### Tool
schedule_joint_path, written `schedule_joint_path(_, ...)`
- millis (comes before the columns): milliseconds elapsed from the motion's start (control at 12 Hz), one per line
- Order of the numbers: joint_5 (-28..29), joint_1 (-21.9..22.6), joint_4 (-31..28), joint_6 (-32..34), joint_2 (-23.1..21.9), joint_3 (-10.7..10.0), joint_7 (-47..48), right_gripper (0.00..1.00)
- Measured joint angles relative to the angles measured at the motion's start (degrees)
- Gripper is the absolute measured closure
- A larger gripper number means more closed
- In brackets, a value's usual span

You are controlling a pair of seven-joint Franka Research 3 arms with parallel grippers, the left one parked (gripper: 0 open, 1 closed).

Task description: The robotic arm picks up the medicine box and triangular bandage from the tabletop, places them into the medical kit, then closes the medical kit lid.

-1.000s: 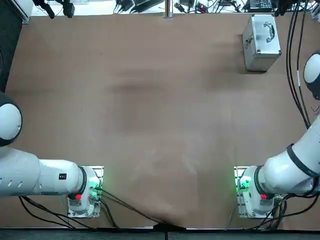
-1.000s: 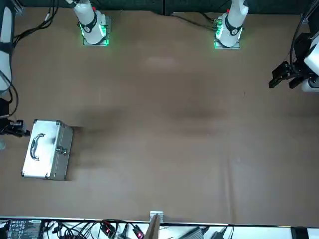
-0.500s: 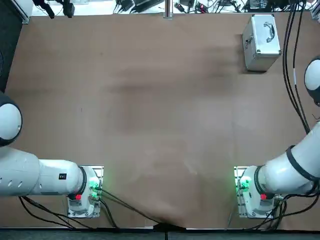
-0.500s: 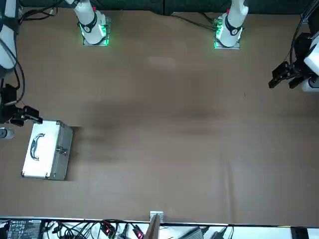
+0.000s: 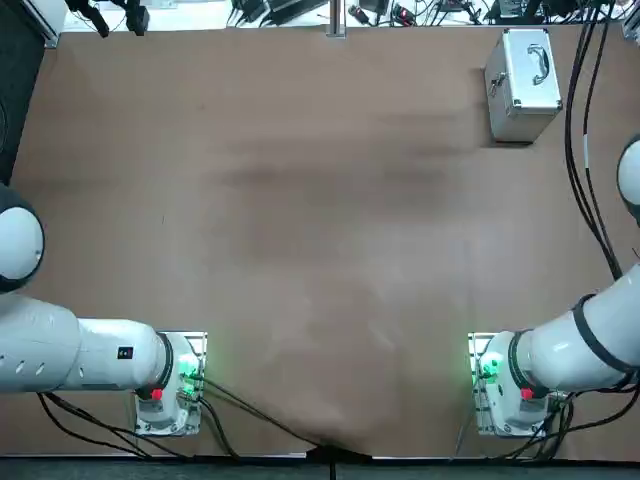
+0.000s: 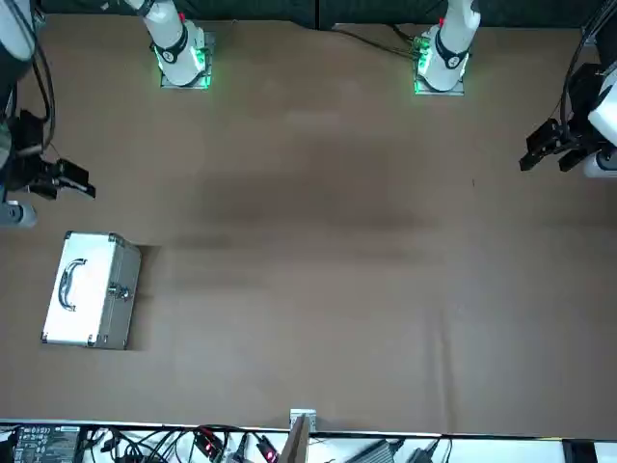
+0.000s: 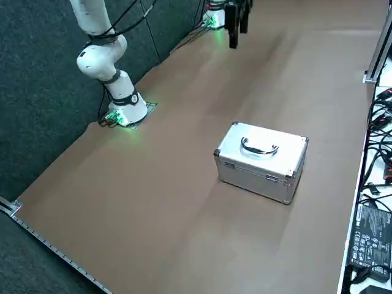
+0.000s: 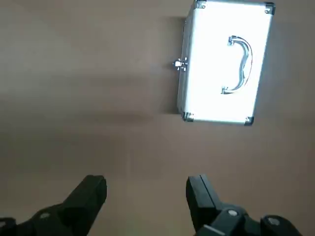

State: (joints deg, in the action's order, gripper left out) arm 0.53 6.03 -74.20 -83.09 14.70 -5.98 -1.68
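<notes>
Silver metal sheathes the medical kit (image 5: 525, 88), which stands on the brown tabletop (image 7: 184, 184) with its lid closed. The carry handle (image 8: 242, 64) lies on the kit's upper face, and dark corner pieces are fitted at its corners. A metal latch (image 8: 180, 64) is visible on the kit's side facing the robot's left. Shadow falls on the tabletop along that same side.

The right gripper (image 8: 146, 189) is apart from the kit, toward the robot's bases. Its two black fingers (image 8: 93, 199) are spread wide, with a broad gap between them and nothing held; neither touches the kit. Its exact height relative to the kit cannot be determined.

The right arm's base (image 5: 510, 385) is mounted well back from the kit, at the robot's side of the table, and shows a green light. Black cables (image 5: 572, 150) pass just to the robot's right of the kit in the overhead view. Beyond the kit, past the table's far edge, are a black power adapter (image 7: 372, 239) and tangled wiring (image 6: 154, 447).
</notes>
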Motion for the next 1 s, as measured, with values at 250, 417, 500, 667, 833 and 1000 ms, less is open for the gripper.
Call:
schedule_joint_path(250, -0.01, -0.72, -3.32, 0.35, -5.02, 0.81, 2.24, 0.00)
schedule_joint_path(417, -0.01, -3.93, -8.05, -0.29, -9.22, 3.64, 4.03, 0.00)
schedule_joint_path(500, -0.02, -4.98, -10.56, -0.65, -11.28, 4.51, 4.29, 0.00)
schedule_joint_path(667, -0.10, -5.70, -17.96, -3.13, -17.12, 4.87, 4.34, 0.00)
schedule_joint_path(833, -0.10, -5.66, -21.29, -4.00, -19.86, 4.74, 4.34, 0.00)
schedule_joint_path(1000, -0.10, -5.59, -22.22, -4.23, -21.13, 4.74, 4.34, 0.00)
